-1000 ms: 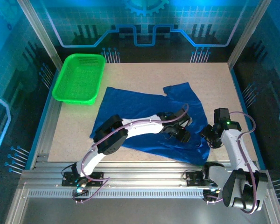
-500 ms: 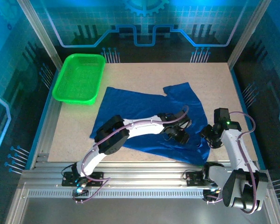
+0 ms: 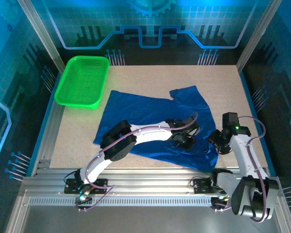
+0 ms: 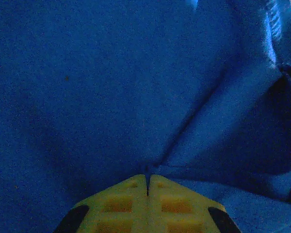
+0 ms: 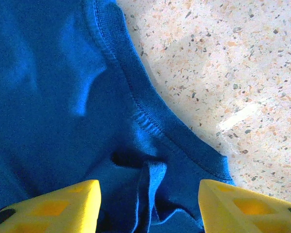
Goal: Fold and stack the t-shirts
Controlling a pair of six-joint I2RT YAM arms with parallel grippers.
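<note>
The right tool (image 5: 148, 185) hangs spread over the near right hem of the t-shirt (image 3: 145, 116), one yellow finger on each side of a small fold. To its left, the left tool (image 4: 147, 178) is pressed together, pinching a pucker of the blue cloth. The t-shirt lies rumpled across the middle of the bench (image 3: 223, 82). The green basket (image 3: 82, 80) stands at the far left corner.
</note>
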